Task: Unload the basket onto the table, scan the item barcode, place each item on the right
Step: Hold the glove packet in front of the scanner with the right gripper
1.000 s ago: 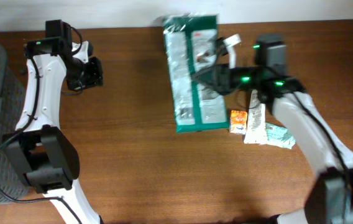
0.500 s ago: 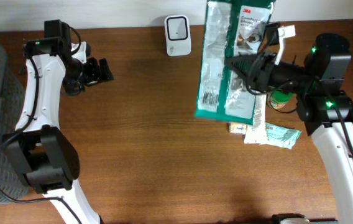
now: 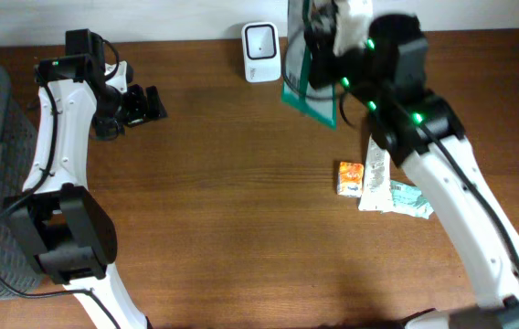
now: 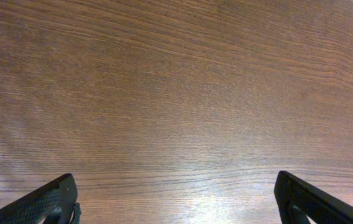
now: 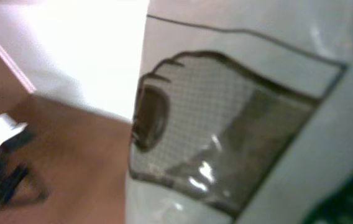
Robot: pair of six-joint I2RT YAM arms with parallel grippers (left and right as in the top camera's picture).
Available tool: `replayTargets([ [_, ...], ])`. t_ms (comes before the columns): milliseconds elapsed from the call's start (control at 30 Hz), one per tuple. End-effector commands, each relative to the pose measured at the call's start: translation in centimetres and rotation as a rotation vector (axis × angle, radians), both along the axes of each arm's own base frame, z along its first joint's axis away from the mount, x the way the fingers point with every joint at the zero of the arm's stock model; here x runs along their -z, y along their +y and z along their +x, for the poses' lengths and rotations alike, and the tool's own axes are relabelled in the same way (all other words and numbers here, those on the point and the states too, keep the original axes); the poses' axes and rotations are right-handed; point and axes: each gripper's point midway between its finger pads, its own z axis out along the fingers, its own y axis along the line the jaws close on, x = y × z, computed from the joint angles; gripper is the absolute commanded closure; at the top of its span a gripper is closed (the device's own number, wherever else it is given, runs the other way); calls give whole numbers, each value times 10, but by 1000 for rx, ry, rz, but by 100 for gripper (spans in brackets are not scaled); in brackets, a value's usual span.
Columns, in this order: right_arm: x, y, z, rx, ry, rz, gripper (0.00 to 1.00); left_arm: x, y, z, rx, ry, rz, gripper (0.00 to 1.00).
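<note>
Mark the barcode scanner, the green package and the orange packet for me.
barcode scanner (image 3: 261, 40), overhead view, centre of its face.
green package (image 3: 312, 91), overhead view, its lower green part.
orange packet (image 3: 350, 176), overhead view, middle of its top.

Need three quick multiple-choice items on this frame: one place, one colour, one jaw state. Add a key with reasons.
1. Where is the white scanner?
A) at the back edge of the table, left of the lifted green package
B) at the front edge
C) under the package

2. What colour is the small packet beside the sachets?
A) blue
B) orange
C) black

3. How do the left jaws stand?
A) shut on the package
B) open, empty
C) shut on the scanner

Key: 1 A, the overhead view shows it against the back edge; 2 B, it is plainly orange from overhead; 3 B, the left wrist view shows them spread wide over bare wood.
</note>
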Motion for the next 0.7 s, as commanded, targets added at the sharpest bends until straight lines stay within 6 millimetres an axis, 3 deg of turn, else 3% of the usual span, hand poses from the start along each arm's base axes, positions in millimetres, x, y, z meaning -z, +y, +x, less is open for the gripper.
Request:
replayTargets([
  [0, -5, 3, 50, 100, -126, -210, 96, -9, 2, 2, 3, -27, 11, 1],
  [133, 16, 24, 97, 105, -288, -401, 96, -9, 2, 2, 3, -27, 11, 0],
  [200, 38, 35, 119, 111, -361, -517, 96, -9, 2, 2, 3, -27, 11, 1],
  [300, 64, 51, 139, 96, -449, -642, 96, -9, 2, 2, 3, -27, 11, 1],
  [533, 110, 82, 162, 19, -668, -900, 96, -9, 2, 2, 3, -27, 11, 1],
  [667, 145, 102, 164, -93, -703, -907, 96, -9, 2, 2, 3, -27, 11, 1],
])
